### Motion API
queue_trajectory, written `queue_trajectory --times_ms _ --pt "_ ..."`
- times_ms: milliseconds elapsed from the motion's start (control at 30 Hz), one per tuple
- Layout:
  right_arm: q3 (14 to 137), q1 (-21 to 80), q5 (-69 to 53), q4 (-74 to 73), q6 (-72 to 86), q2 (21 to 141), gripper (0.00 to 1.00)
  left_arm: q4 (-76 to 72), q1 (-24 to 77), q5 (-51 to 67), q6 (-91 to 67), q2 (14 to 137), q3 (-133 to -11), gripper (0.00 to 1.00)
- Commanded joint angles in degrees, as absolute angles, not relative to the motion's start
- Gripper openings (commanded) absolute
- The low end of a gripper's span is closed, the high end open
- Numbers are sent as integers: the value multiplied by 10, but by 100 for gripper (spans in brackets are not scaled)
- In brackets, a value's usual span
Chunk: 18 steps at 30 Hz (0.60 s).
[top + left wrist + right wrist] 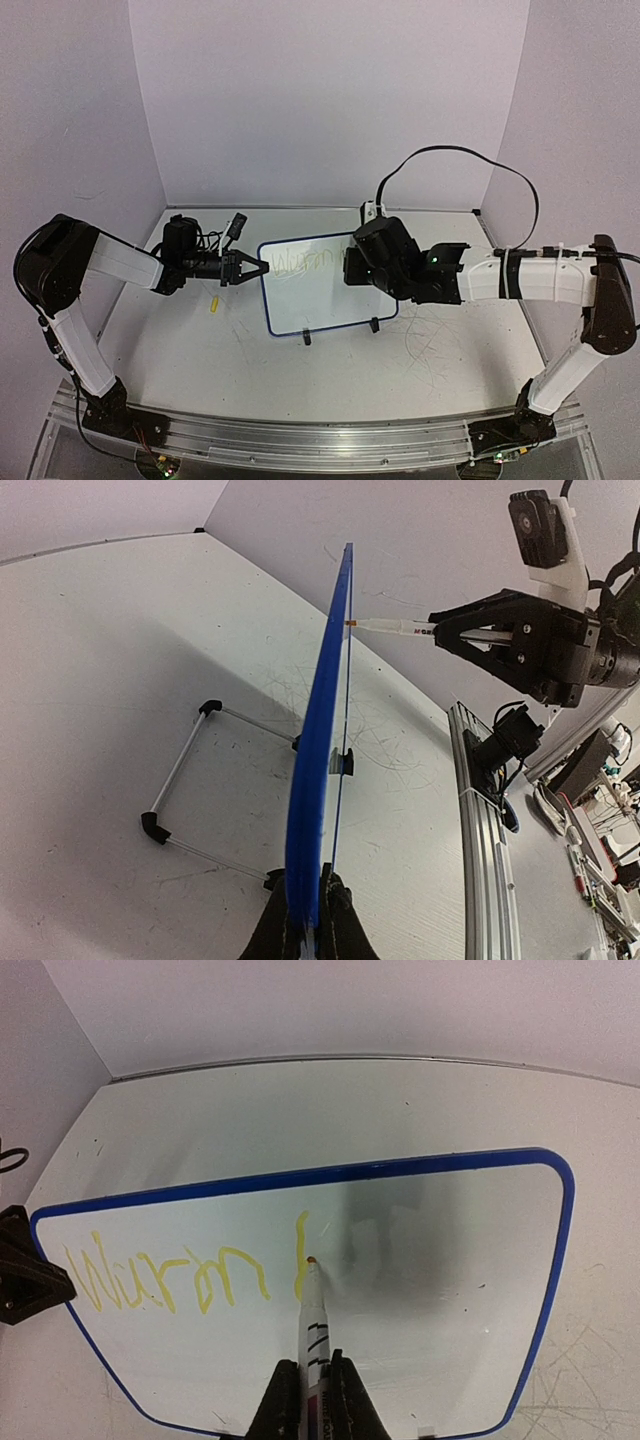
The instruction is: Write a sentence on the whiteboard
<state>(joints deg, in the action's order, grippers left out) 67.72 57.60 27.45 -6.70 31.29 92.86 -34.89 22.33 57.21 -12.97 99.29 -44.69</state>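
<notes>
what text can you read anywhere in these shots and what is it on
"Warm" (might be "Wurm"), then one lone upright stroke: yellow handwriting on the whiteboard.
Print on the barrel of the marker: too small and blurred to read.
No other text is legible in any view.

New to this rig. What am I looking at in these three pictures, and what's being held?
Two robot arms on a table. The top picture looks down from behind them; the other two come from cameras on their wrists. The left gripper is clamped on the edge of a small blue-framed whiteboard, steadying it. The right gripper is shut on a marker whose tip meets the board beside yellow writing, roughly "Warm". A small yellow piece lies on the table.
</notes>
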Motion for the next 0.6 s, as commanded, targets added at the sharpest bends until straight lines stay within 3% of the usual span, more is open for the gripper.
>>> queue_trajectory --times_ms 0,567 --pt "677 563 308 -57 317 910 0 -315 220 532 -94 1001 -456 0" --pt "648 569 271 -69 348 910 0 -314 220 531 -93 999 -453 0"
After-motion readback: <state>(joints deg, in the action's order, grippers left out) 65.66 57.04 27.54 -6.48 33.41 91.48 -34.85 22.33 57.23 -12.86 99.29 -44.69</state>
